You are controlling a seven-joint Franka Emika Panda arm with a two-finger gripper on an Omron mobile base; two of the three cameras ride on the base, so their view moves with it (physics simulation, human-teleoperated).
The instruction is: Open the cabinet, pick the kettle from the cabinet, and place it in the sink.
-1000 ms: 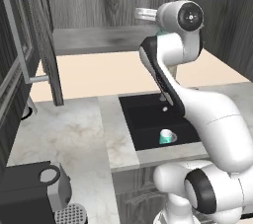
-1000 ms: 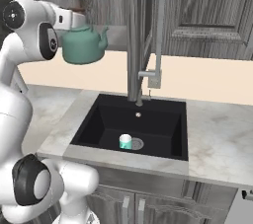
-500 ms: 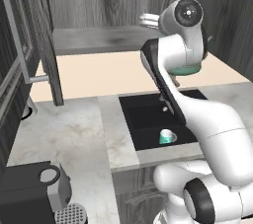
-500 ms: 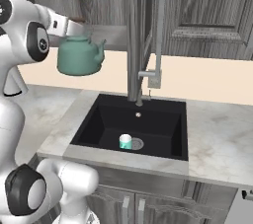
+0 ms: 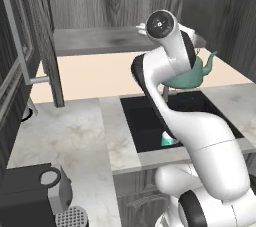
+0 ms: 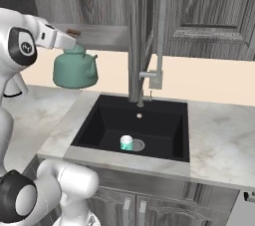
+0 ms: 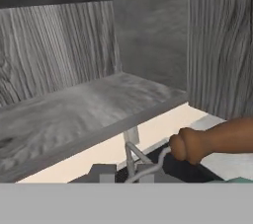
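While the arm rises from the near edge of the scene, a dark coffee machine (image 5: 35, 191) sits at the near left corner of the pale marble counter (image 5: 70, 136). To its right lies the sink (image 6: 134, 128), a black rectangular basin set into the counter. On the basin floor, a small teal and white cup (image 6: 126, 143) stands just beside the round drain (image 6: 138, 145). A slim grey faucet (image 6: 149, 46) rises from the far rim of the basin, its tall post bending over and down to a spout above the basin.

Up above the counter, at the left rim of the sink in the right base view, the teal kettle (image 6: 75, 69) hangs in the air, clear of the counter and not in the basin. The gripper (image 6: 71, 44) is shut on the kettle at its top; the hand view shows the brown wooden handle (image 7: 217, 141) of the kettle lying across the lower right, with thin grey wire supports beside it.

Farther back, the cabinet (image 5: 100, 16) stands open: its left door (image 5: 22, 66) is swung out toward the near left, its long pale bar handle (image 5: 20, 36) showing. Inside, a grey wood-grain shelf (image 5: 100, 41) runs across at the far side, above a beige wall strip.
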